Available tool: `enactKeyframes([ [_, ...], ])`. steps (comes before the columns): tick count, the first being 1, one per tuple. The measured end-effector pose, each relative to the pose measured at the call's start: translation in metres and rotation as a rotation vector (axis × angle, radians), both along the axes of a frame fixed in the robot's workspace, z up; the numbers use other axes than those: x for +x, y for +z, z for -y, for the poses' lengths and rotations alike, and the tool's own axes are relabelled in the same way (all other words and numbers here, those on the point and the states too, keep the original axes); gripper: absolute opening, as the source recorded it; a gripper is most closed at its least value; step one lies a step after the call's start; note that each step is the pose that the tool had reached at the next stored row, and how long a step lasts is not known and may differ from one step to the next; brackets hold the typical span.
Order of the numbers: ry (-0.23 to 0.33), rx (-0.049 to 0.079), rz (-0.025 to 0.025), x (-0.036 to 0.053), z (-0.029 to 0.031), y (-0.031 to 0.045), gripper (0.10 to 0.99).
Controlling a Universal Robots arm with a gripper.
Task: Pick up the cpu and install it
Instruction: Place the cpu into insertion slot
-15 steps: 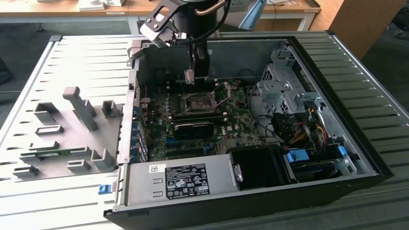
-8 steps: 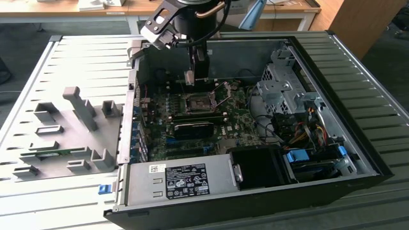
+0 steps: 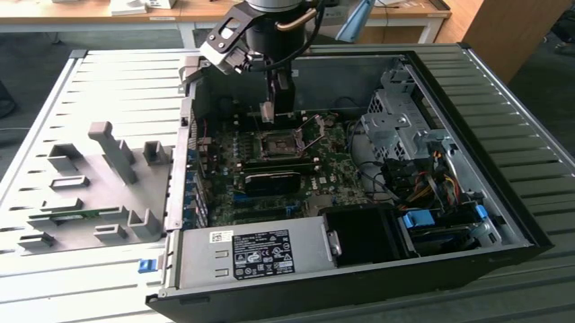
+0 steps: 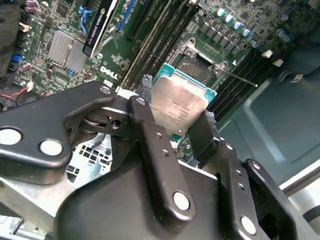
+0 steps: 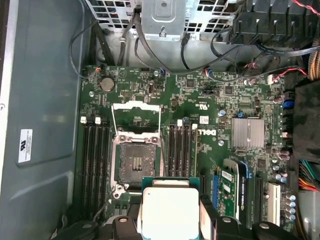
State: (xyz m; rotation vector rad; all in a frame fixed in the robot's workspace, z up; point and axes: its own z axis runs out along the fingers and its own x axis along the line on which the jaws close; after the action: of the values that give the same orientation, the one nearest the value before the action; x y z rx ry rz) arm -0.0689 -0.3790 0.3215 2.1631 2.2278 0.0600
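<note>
A: What is the end effector [image 3: 269, 113] holding?

B: The cpu [image 4: 181, 106]. In the second wrist view two black fingers [image 4: 150, 137] clamp it by opposite edges, narrowed to the chip's width.

A: How does the chip look?

B: Flat and square. It has a silver-grey metal top plate with faint print I won't read, sitting on a thin teal-green board that shows as a border around the plate. In the first wrist view the plate looks pale and bright.

A: Where is it?

B: In the air inside the open computer case [image 3: 503, 202], above the green motherboard [image 5: 210, 100]. It is near the socket [image 5: 136, 162] but apart from it, not seated.

A: And the socket?

B: It is open, with its metal load plate [image 5: 136, 107] swung up, dark memory slots on both sides, and the contact field bare.

A: Anything outside the case?

B: Grey fixture blocks [image 3: 112, 151] stand on the slatted tabletop [image 3: 108, 94], on the exterior view's left.
</note>
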Motion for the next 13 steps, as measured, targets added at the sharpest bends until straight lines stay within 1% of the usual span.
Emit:
enactKeyframes([
  [13,0.000,0.000,0.0000,0.0008,0.0000,-0.0078,0.541],
])
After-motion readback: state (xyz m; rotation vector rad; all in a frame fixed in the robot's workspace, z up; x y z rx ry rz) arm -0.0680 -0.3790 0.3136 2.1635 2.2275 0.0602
